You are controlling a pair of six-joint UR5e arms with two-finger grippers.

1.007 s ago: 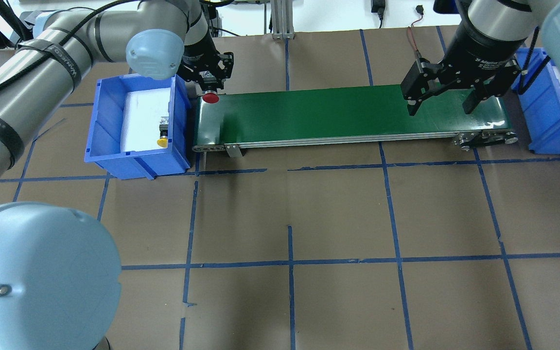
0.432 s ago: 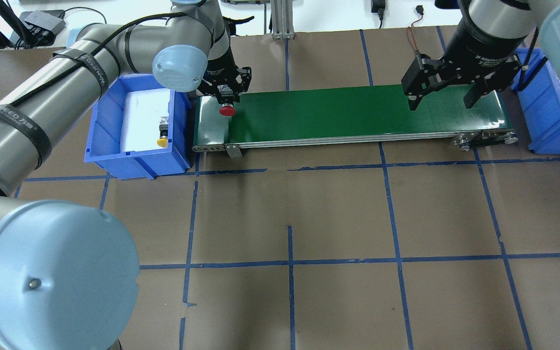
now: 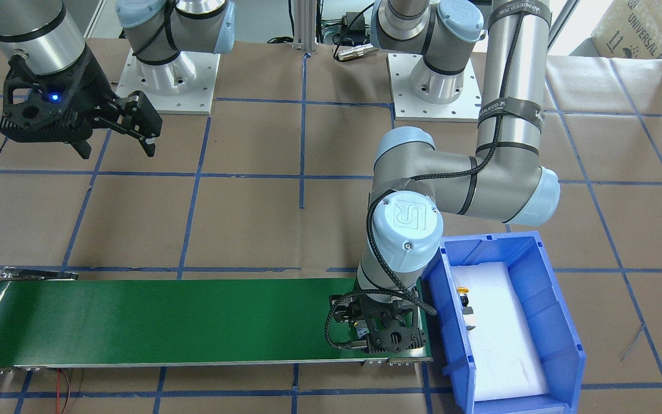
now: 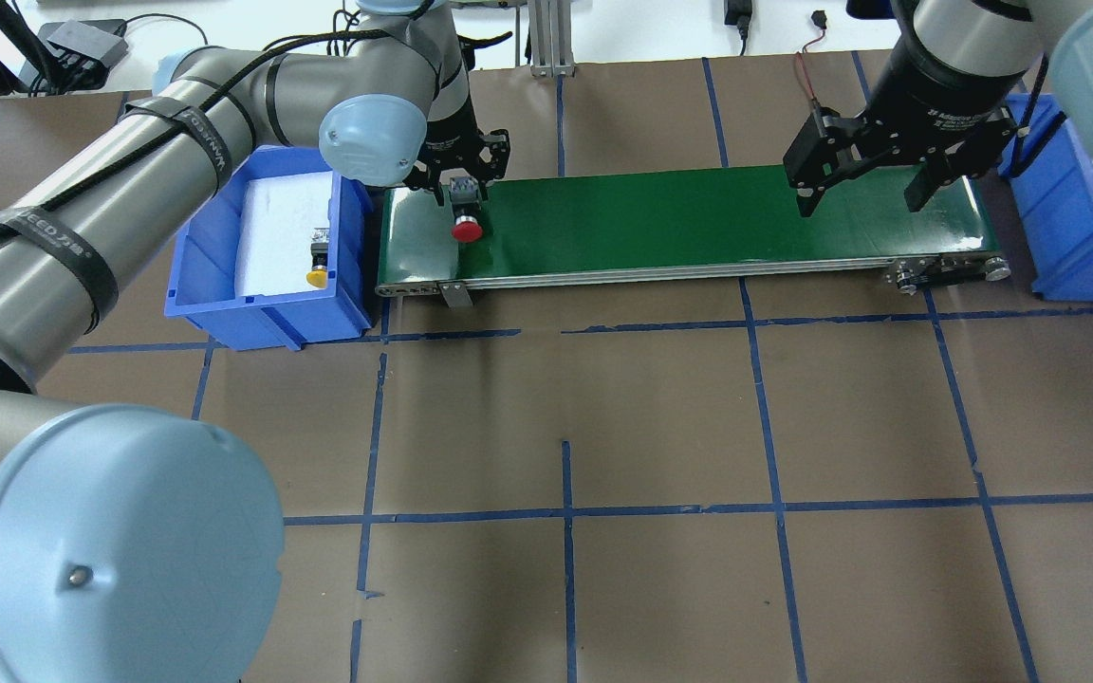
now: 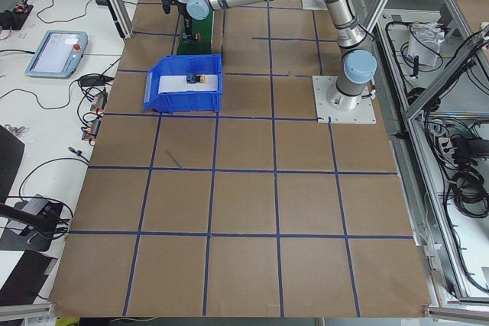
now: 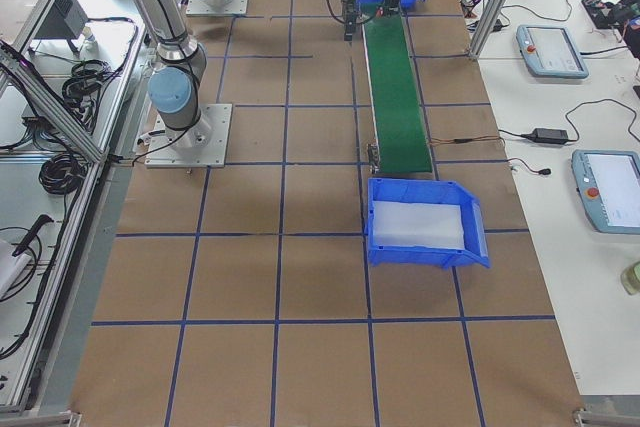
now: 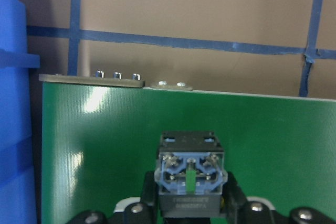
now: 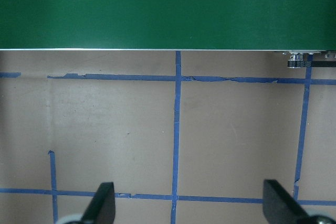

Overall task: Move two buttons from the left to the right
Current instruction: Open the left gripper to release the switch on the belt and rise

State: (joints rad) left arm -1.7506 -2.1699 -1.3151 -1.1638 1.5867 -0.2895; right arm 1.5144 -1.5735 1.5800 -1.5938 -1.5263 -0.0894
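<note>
My left gripper [image 4: 463, 197] is opening around the red button [image 4: 467, 229], cap down, low over the left end of the green conveyor belt [image 4: 679, 218]. The left wrist view shows the button's grey contact block [image 7: 191, 174] between the fingers. In the front-facing view the gripper [image 3: 385, 334] hides the red cap. The yellow button [image 4: 318, 267] lies on white foam in the left blue bin [image 4: 205, 294]; it also shows in the front-facing view [image 3: 465, 299]. My right gripper [image 4: 860, 204] is open and empty above the belt's right end; its fingers [image 8: 102, 203] frame bare table.
A second blue bin [image 4: 1073, 247] with white foam stands just past the belt's right end. The belt's metal frame and rollers [image 4: 950, 270] run along its front edge. Brown table with blue tape lines [image 4: 565, 512] lies in front.
My left gripper has carried the red button from the bin's edge rightward and forward, over the belt's left end. The right gripper has barely moved and stays open.
</note>
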